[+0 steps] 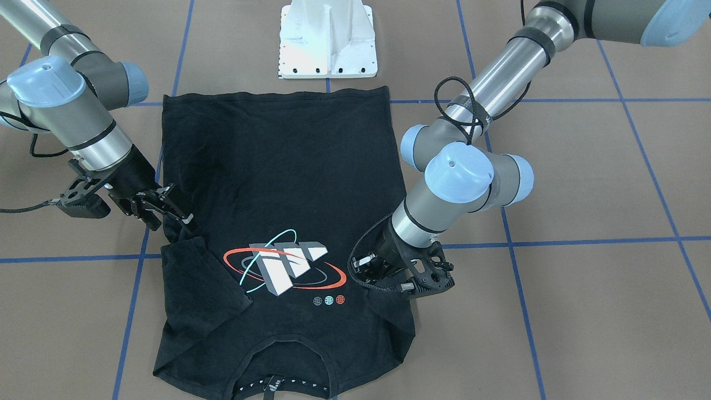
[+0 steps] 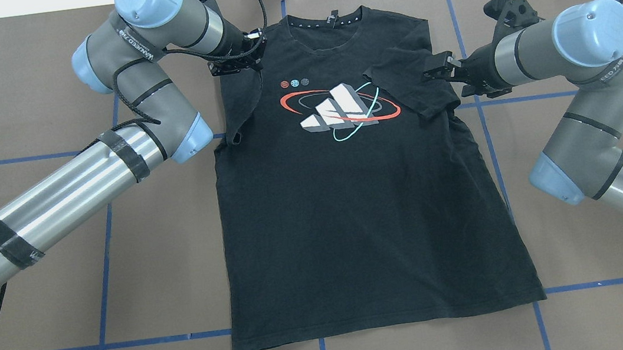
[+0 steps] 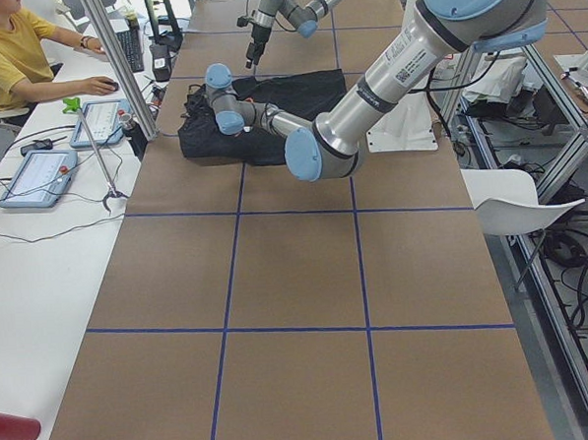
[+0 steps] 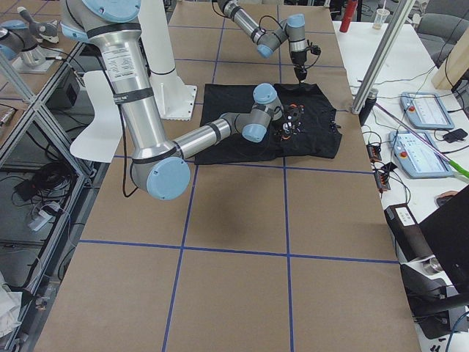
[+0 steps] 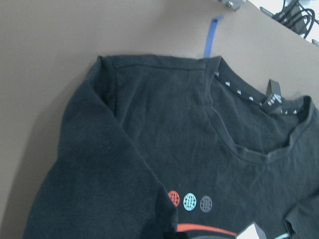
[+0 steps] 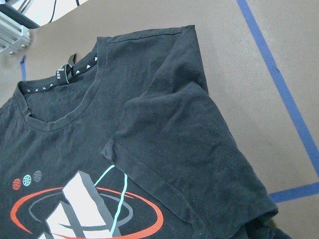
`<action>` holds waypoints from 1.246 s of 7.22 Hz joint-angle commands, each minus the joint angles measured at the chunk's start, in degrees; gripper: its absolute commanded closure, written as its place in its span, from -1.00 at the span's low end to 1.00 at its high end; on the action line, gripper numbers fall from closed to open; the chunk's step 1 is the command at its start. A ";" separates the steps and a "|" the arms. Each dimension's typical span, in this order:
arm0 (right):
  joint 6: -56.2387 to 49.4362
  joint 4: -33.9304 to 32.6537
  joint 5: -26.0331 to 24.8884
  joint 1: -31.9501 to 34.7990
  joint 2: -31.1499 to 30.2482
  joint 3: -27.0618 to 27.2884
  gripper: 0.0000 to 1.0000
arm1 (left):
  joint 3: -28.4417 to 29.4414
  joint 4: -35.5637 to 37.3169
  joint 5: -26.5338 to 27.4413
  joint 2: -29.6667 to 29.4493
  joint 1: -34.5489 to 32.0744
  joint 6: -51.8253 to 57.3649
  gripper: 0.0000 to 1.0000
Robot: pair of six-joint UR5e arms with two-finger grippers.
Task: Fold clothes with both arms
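The black T-shirt [image 2: 362, 204] lies flat, print side up, with its orbit logo [image 2: 339, 109] and three dots near the collar. The right sleeve is folded inward onto the chest; the left sleeve [image 2: 241, 109] is still held up mid-fold. My left gripper [image 2: 249, 57] hovers at the left shoulder by the collar; it is closed and holds the left sleeve. My right gripper [image 2: 431, 72] is at the outer edge of the folded right sleeve, open and empty. In the front view the left gripper [image 1: 361, 272] is on the right and the right gripper [image 1: 186, 219] on the left. Neither wrist view shows fingers.
The white bolted base [image 1: 328, 39] stands just beyond the shirt's hem. Blue tape lines [image 2: 105, 283] cross the brown table. An operator [image 3: 9, 53] sits at a side desk with tablets [image 3: 35, 179] along the table's far edge.
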 commanded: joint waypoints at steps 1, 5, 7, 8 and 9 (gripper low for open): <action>0.00 0.00 -0.12 0.00 -0.03 0.00 -1.00 | 1.68 -0.31 1.72 -0.88 0.37 -0.07 1.00; 0.00 0.00 -0.30 -0.09 0.32 -0.08 -1.00 | 2.12 -1.54 3.22 -0.97 0.99 0.02 -0.62; 0.70 -0.26 -0.12 0.35 0.06 0.88 -1.00 | -0.66 -0.76 2.61 -0.88 0.37 0.11 -0.97; 1.40 -0.70 -0.38 0.35 -2.90 3.93 -1.00 | -4.87 0.38 1.56 -0.36 0.28 -0.06 -0.97; 2.19 -0.70 -0.38 0.26 -7.63 7.61 -1.00 | -11.43 3.61 -0.01 2.34 0.19 -0.07 -0.97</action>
